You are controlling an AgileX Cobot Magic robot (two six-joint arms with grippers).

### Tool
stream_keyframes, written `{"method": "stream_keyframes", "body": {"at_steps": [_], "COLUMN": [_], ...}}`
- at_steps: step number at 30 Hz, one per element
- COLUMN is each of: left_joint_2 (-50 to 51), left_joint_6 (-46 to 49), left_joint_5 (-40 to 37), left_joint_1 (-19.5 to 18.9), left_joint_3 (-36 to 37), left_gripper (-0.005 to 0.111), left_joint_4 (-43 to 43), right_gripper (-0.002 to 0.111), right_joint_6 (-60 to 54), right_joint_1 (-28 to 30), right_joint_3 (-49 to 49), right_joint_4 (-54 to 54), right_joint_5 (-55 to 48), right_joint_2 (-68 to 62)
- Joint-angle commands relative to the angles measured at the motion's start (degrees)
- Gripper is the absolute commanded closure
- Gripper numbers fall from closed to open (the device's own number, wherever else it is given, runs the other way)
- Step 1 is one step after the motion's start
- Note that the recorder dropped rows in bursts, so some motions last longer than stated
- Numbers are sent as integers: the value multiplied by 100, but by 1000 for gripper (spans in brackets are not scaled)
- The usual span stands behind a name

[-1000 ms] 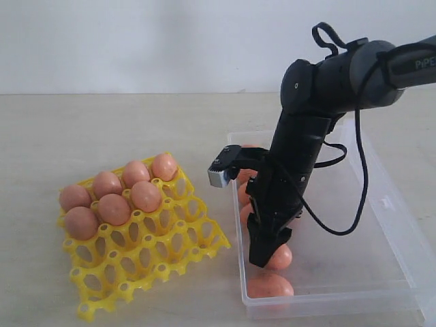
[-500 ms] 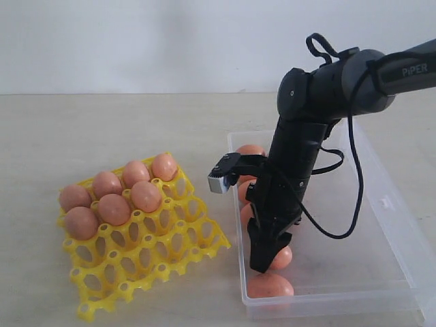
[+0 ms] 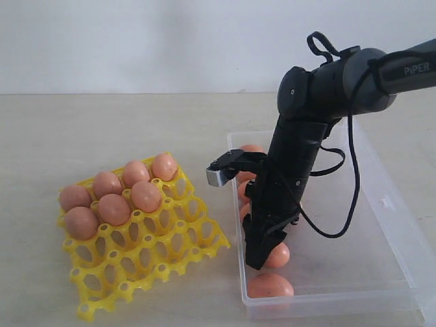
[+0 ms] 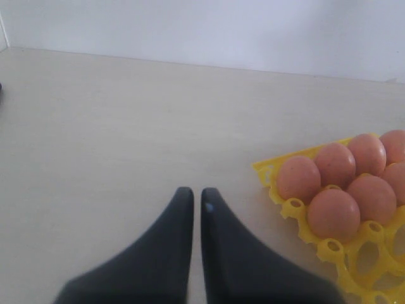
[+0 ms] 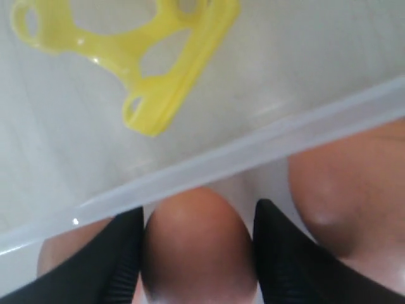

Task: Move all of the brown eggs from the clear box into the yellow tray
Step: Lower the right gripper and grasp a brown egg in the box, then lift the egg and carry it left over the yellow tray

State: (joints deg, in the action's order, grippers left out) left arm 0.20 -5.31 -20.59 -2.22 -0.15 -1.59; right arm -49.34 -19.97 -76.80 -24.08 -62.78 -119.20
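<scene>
1. The right gripper (image 3: 261,251) points almost straight down into the clear box (image 3: 340,303). Its fingers (image 5: 117,259) stand on either side of the gripped egg (image 5: 196,247). Both pads look pressed against the shell, so I judge the hand closed on that egg. I cannot tell whether the egg has left the box floor.
2. The hold crosses the egg's narrow girth, probably because the rounded shell sits most securely between flat pads that way. The steep approach lets the fingers slip down between neighbouring eggs.
3. The box wall (image 5: 253,152) runs just beyond the fingertips, between the hand and the yellow tray (image 3: 170,255). A larger-looking egg (image 5: 354,190) lies just outside one finger, and another (image 5: 57,259) sits close outside the other. Sideways room is therefore scant, and the free way out is straight up over the rim.
4. More brown eggs (image 3: 270,285) lie in the box near the hand, one by the front corner and others partly hidden behind the arm.
5. Across the wall from the hand, seven eggs (image 3: 114,208) fill the tray's far cells. The cells closer to the hand stand empty, which leaves an unobstructed set-down spot.
6. The left gripper (image 4: 192,193) hangs over the bare table (image 4: 95,126) with its fingers together and nothing between them. The tray lies off to its side. It is well apart from the box, which likely keeps the crossing lane free.
</scene>
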Motion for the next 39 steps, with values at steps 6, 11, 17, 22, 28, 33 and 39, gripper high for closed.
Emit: {"method": "stream_keyframes", "body": {"at_steps": [6,11,17,22,28,33,39], "left_joint_2": [-20,-20,-20,-20,-20,-20,-20], "left_joint_6": [27,27,27,27,27,27,27], "left_joint_5": [23,23,23,23,23,23,23], "left_joint_1": [-18,-18,-18,-18,-18,-18,-18], "left_joint_3": [15,15,15,15,15,15,15], "left_gripper": [103,103,103,103,103,103,103], "left_joint_4": [12,12,12,12,12,12,12], "right_gripper": [108,108,108,109,109,109,109], "right_joint_6": [634,897,1394,2248,3276,3423,3077], "right_joint_1": [-3,-3,-3,-3,-3,-3,-3], "right_joint_3": [16,16,16,16,16,16,16], "right_joint_4": [121,121,337,1208,3015,3802,2907], "right_joint_5": [87,65,51,40,41,635,3027], "right_joint_2": [1110,1643,2229,2805,3590,4281,4947]}}
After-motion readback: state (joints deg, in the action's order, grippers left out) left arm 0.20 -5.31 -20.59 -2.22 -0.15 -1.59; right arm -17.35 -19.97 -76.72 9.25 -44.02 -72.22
